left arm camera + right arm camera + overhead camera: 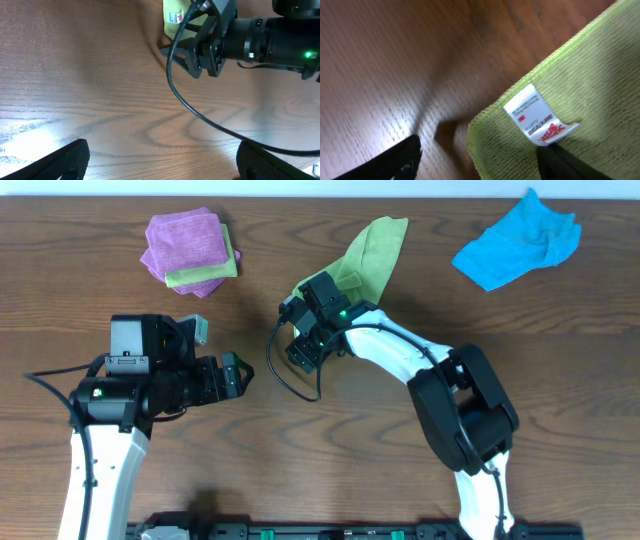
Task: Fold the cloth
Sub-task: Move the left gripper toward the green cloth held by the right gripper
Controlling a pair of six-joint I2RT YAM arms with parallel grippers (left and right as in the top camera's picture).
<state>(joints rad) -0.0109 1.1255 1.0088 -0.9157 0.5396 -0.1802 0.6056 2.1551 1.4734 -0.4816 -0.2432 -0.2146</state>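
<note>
Cloth [372, 252] is laid at the far middle of the table [560, 380], its tagged corner set between the wide-open jaws of the right gripper [303, 352]; left gripper [238, 375] jaws are held wide.

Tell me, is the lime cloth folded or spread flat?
Neither: the cloth lies bunched and creased, tapering to a corner with a tag between the open right pincer's fingers.
</note>
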